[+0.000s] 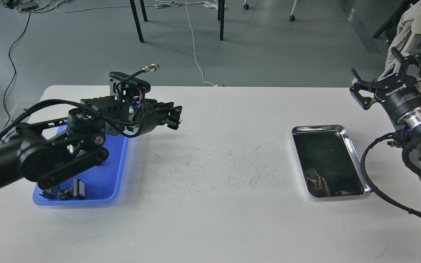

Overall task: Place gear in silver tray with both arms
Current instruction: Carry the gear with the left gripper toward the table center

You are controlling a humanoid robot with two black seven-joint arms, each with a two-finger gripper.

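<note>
One silver tray [353, 160] lies flat on the right part of the white table [210, 219], its dark base bare. Just beyond its far right corner hangs the right gripper [391, 82], jaws spread wide and holding nothing. Well apart on the left, the left gripper [175, 117] hovers beside the blue tray [112, 175]; its jaws are nearly closed. Small dark parts [64, 191] lie in the blue tray's near corner.

Even, cool overhead light; the white worktop [210, 219] is bright, shadows soft, the silver tray [353, 146] rim glinting. Focus sharp throughout.
</note>
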